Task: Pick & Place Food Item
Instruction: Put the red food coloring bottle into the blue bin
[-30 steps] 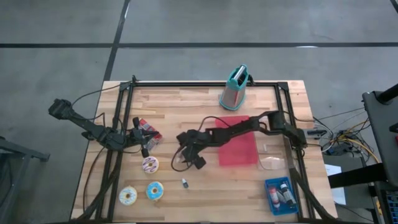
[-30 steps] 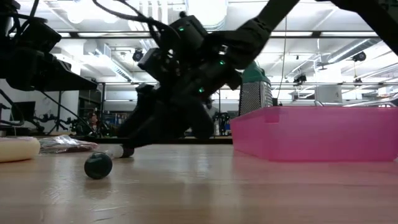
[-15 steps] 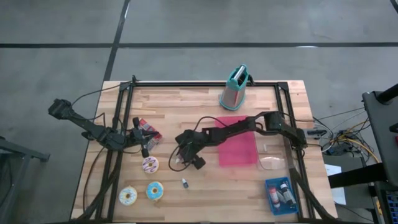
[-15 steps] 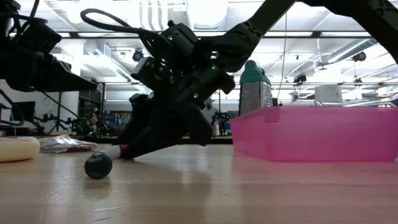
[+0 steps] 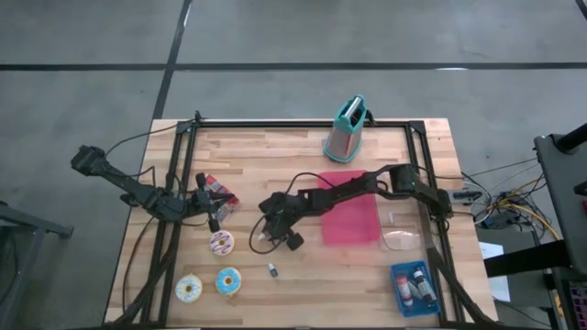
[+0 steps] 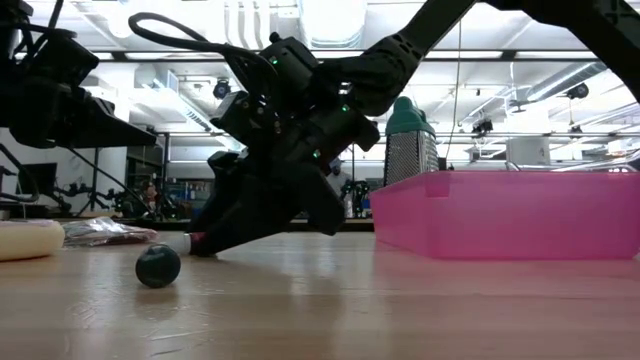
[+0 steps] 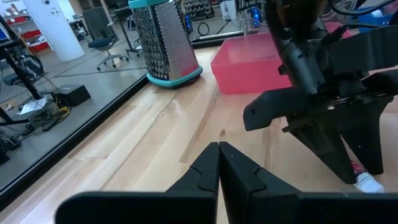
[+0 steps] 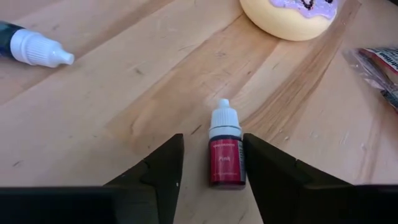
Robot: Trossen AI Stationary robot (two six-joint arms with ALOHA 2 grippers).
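A small pink food-colouring bottle [image 8: 226, 157] with a white cap lies on its side on the table; it also shows in the low view [image 6: 190, 242]. My right gripper [image 8: 214, 169] is open and low over the table, one finger on each side of the bottle; in the high view it is at mid-table [image 5: 262, 238]. A purple-iced donut [image 8: 291, 15] lies just beyond the bottle. My left gripper [image 7: 219, 163] is shut and empty at the table's left [image 5: 213, 211]. My right gripper comes at the pink bottle slanting down from the table's right, its fingers lying along the bottle. One finger [image 8: 267, 163] stands right against the bottle's side [image 8: 240, 163]; I cannot tell whether it touches. The other finger is clear of it.
A dark bottle [image 5: 272, 269] lies near the front. Three donuts [image 5: 221, 242] [image 5: 190, 289] [image 5: 228, 280] lie at front left, and a snack packet [image 5: 220, 193] by my left gripper. A pink tray [image 5: 350, 220], a grater [image 5: 346, 128], a clear lid [image 5: 401, 240] and a blue box [image 5: 415, 289] are on the right.
My right gripper has moved a little lower around the pink bottle, then kept still. The bottle has stayed where it lay.
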